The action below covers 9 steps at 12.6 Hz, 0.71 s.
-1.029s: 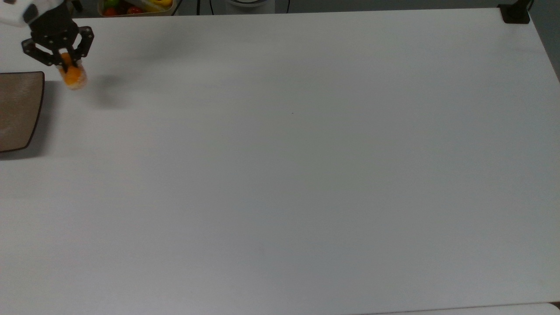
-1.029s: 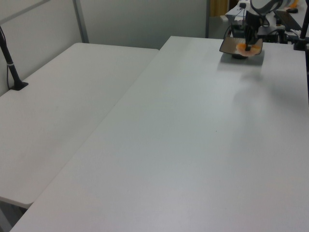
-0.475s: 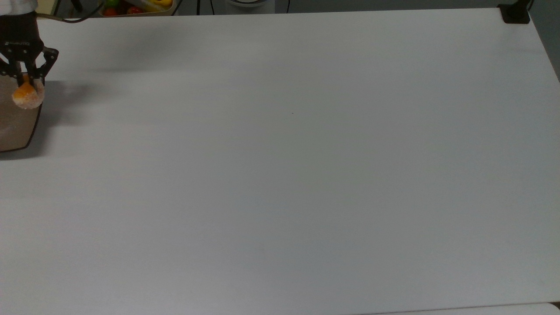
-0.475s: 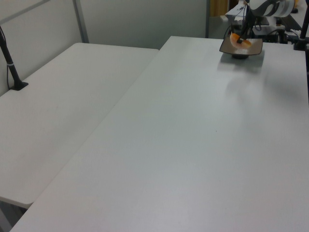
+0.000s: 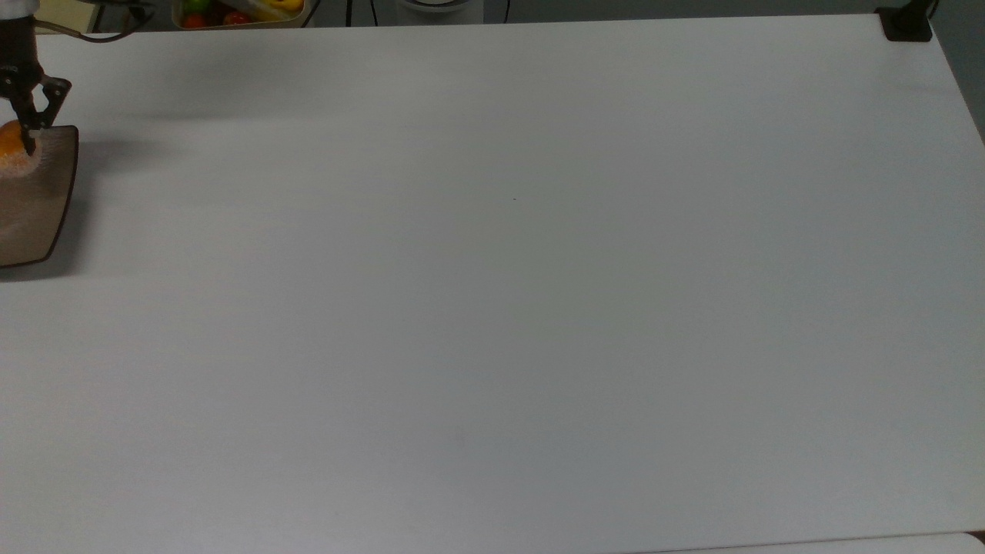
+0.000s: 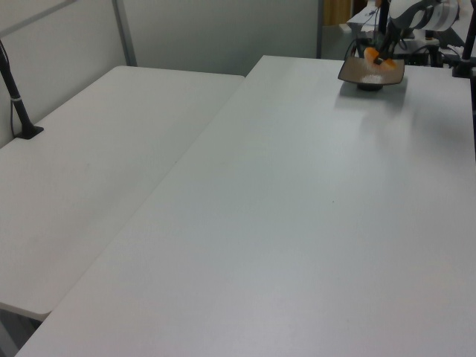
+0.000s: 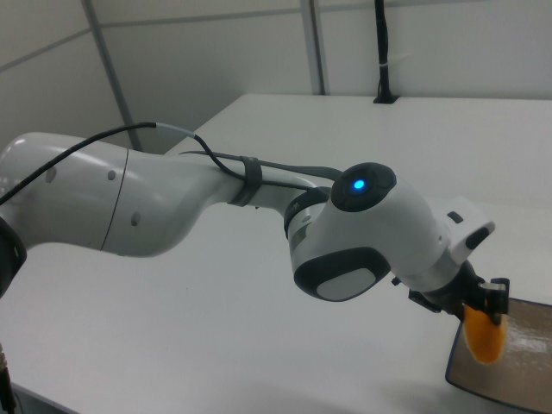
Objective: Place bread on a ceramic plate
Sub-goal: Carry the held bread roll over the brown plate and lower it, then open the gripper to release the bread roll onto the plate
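The bread [image 5: 9, 150], a small orange bun with a paler base, is held in my gripper [image 5: 21, 135], which is opening. It hangs over the top corner of the ceramic plate [image 5: 42, 208], a brownish square plate with a dark rim at the top view's far left edge. In the left view the bread [image 6: 370, 53] sits in the gripper [image 6: 379, 53] just above the plate [image 6: 361, 73] at the table's far end. In the right view the gripper [image 7: 485, 312] holds the bread [image 7: 485, 341] above the plate's [image 7: 517, 375] left edge.
A tray of red, green and yellow fruits [image 5: 238, 11] stands beyond the table's far edge. A black post base [image 5: 908, 23] sits at the top view's right corner. A second white table [image 6: 89, 163] adjoins on the left view's left. The white arm [image 7: 172, 198] spans the right view.
My gripper has carried the bread toward the top view's left, from beside the plate's right edge to over the plate. The plate has not moved.
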### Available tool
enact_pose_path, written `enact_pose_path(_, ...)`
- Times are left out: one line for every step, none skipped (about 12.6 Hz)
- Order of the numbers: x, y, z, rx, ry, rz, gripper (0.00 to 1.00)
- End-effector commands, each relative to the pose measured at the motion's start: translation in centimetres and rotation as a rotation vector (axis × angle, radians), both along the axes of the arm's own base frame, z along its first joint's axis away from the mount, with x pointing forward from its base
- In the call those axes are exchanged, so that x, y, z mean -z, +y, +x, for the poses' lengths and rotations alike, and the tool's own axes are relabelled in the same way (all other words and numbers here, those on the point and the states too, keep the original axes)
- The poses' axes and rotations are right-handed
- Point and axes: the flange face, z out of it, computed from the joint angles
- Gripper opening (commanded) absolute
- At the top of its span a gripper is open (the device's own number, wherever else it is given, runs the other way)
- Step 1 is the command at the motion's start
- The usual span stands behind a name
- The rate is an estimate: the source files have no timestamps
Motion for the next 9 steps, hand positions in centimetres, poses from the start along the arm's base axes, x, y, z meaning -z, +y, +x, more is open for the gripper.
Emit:
enact_pose_path(-0.2, 0.2, 0.7, 0.003, -0.023, -0.007, 1.0)
enact_pose_path(-0.3, 0.4, 0.8, 0.0, -0.025, -0.006, 1.0)
enact_pose_path(-0.3, 0.5, 0.9, -0.001, -0.024, -0.004, 1.0)
enact_pose_path(-0.4, 0.6, 0.9, -0.003, -0.025, -0.003, 1.0)
enact_pose_path(-0.5, 0.8, 1.0, -0.005, -0.025, 0.001, 1.0)
enact_pose_path(-0.9, 0.9, 1.0, -0.001, -0.032, 0.007, 1.0)
enact_pose_path(-1.3, 1.4, 1.0, 0.011, -0.036, 0.041, 1.0)
enact_pose_path(-2.1, 2.4, 1.2, 0.009, -0.028, 0.088, 1.0)
enact_pose_path(-2.7, 2.8, 1.1, 0.007, -0.019, 0.12, 1.0)
